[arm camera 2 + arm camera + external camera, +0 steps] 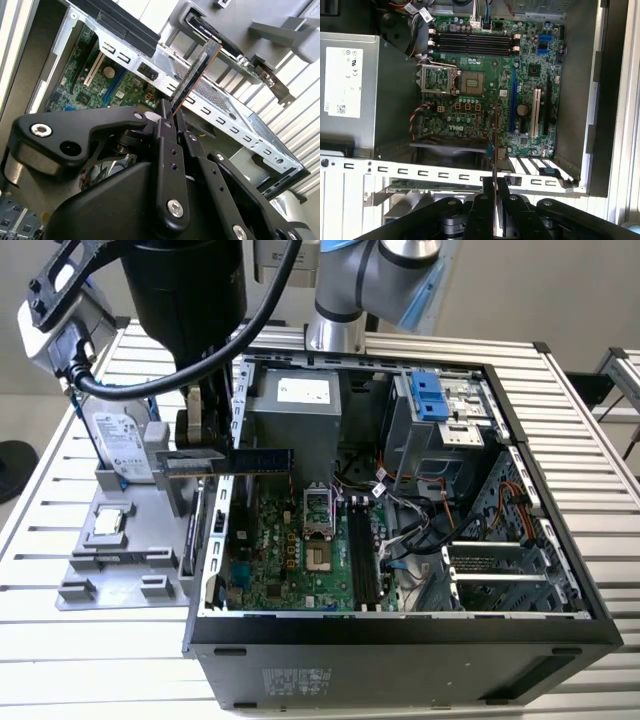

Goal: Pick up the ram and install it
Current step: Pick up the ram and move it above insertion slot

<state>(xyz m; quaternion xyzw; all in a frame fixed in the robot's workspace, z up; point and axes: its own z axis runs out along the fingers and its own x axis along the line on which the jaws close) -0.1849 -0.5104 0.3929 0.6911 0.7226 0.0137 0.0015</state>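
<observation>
Bluish-dark ram (232, 462) is pinched near its middle by the fingers (166, 140), presumably leaving its contact edge free over the case (400, 640) wall.

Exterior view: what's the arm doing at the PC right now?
The gripper is shut on the ram and holds it roughly level above the wall of the open computer case at the exterior view's left, beside the grey parts tray. The motherboard's memory slots look empty, so the ram is picked up but not installed. The hard drive and processor chip sit in the tray.
</observation>
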